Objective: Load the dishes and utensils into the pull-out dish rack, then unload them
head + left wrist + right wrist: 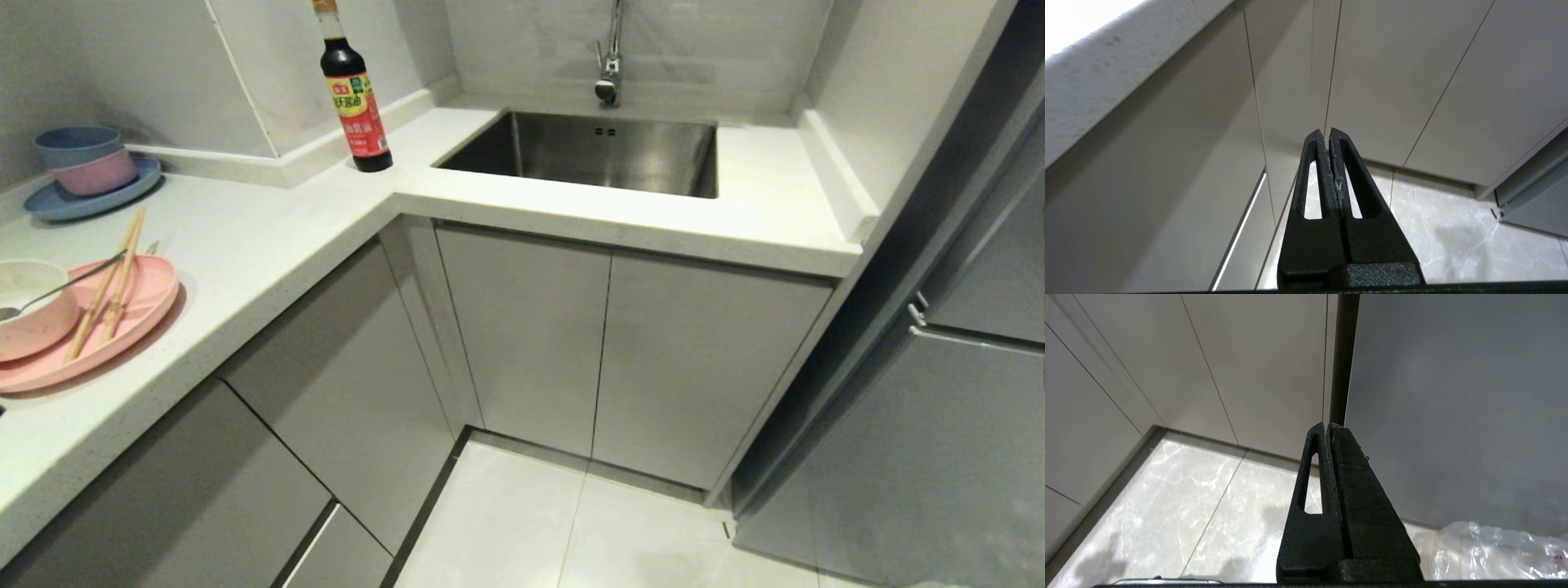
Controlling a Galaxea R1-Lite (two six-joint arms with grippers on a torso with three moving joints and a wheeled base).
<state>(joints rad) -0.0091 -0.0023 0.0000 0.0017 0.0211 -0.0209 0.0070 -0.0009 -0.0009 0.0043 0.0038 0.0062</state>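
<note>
both grippers clenched, empty, low by cabinets | pink plate (122,327) up on counter (269,245)

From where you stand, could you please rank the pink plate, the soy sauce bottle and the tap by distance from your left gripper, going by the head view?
The left gripper hangs low, outside the head view, jaws shut.
1. Pink plate, near left on the counter.
2. Soy sauce bottle, at the counter's inner corner.
3. Tap, behind the sink, farthest.
</note>
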